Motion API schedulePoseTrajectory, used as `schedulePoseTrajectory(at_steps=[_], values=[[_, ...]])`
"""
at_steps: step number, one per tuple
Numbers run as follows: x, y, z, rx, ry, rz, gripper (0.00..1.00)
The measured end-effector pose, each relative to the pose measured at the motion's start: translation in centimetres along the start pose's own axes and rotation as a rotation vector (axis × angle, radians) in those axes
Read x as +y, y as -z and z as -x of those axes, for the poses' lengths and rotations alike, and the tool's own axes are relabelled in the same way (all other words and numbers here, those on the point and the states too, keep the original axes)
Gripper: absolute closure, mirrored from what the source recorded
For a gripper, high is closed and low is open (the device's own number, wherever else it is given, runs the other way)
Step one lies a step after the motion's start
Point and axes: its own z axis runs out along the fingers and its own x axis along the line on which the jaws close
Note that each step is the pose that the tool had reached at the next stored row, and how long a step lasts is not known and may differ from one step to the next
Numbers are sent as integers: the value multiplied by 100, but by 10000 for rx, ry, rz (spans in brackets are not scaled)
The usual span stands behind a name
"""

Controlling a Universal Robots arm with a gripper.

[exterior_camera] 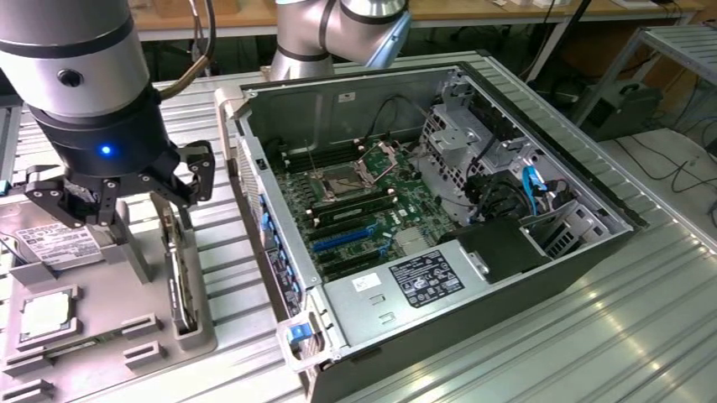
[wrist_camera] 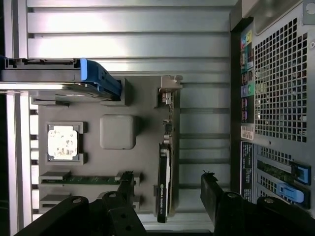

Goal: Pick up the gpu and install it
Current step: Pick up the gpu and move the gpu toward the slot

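Note:
The gpu [exterior_camera: 180,273] stands on its long edge in a slot of the grey holder tray [exterior_camera: 107,290], at the exterior view's left beside the open computer case [exterior_camera: 448,193]. In the wrist view the gpu [wrist_camera: 164,172] shows edge-on, a thin dark card with its silver bracket [wrist_camera: 170,84] at one end. My gripper [exterior_camera: 121,200] hangs above the tray, a little to the left of the card in the exterior view. The gripper [wrist_camera: 168,189] is open and holds nothing, with its black fingers [wrist_camera: 125,186] on either side of the card and apart from it.
The tray also holds a silver hard drive [wrist_camera: 54,78] with a blue end, a square CPU chip [wrist_camera: 63,142] and a memory stick [wrist_camera: 81,179]. The case lies open with its motherboard [exterior_camera: 358,218] and blue slots [exterior_camera: 342,239] exposed. Ribbed metal tabletop [exterior_camera: 583,336] surrounds everything.

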Motion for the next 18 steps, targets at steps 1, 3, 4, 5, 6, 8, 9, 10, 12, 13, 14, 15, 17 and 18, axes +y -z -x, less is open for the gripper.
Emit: schedulePoseTrajectory(at_steps=[1,3,4,5,6,8,9,10,12,13,14,15,17,18], values=[[-1,-18,0,1,-1,-1,34],[-2,-54,0,2,-2,-1,34],[-4,-72,-1,10,27,-2,34],[-5,-89,-1,17,95,-2,34],[-7,-108,-1,23,160,-1,34],[-10,-144,-1,36,213,-1,34],[-15,-158,0,40,216,-2,34],[-23,-169,0,43,217,-2,34],[-31,-203,-1,48,214,-1,34],[-32,-221,-1,49,214,-1,34],[-32,-239,-1,50,213,-1,34],[-33,-257,-1,51,214,-1,34],[-35,-292,-1,55,214,-1,34],[-36,-311,-1,56,214,-1,34]])
